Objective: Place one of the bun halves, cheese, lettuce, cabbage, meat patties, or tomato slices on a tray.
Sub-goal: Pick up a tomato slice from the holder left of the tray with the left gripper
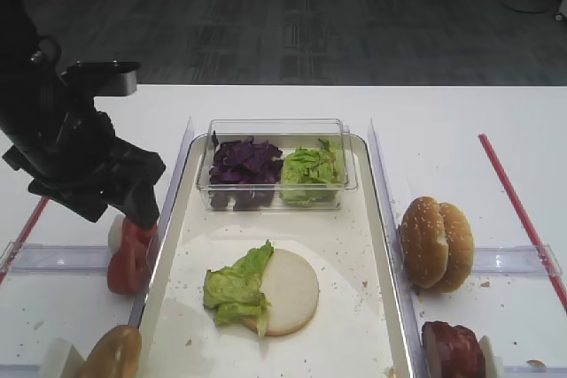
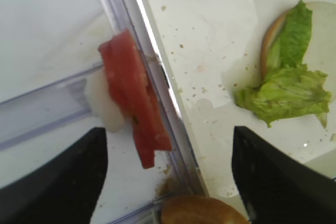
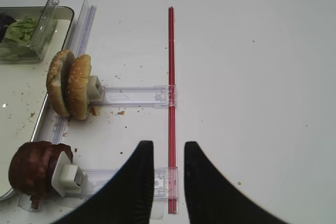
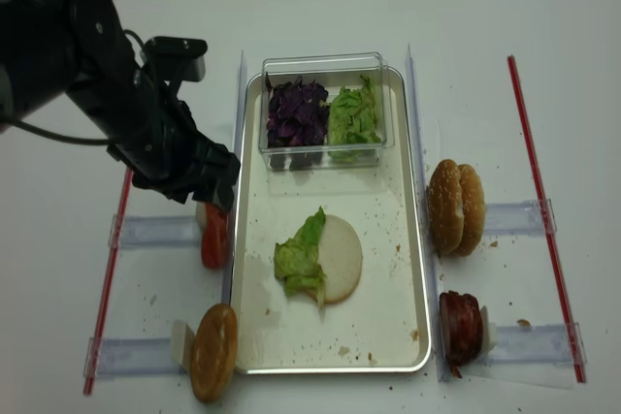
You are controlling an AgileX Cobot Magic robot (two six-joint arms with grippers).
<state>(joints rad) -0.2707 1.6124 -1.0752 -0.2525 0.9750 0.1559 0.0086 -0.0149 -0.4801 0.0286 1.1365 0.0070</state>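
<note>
The left gripper [image 2: 168,177] is held wide open above the tomato slices [image 2: 134,106], which stand on edge in a clear rack just outside the tray's [image 1: 168,219] left rim. The soft slices could be crushed or tipped by a misaligned close, or several taken together. The right gripper [image 3: 168,174] is partly open and empty. The white table [image 1: 443,121] is crumb-speckled; dark flooring lies beyond.

Four bun halves [image 4: 454,207], one tray [image 4: 393,283], one tub [image 4: 325,70]
</note>
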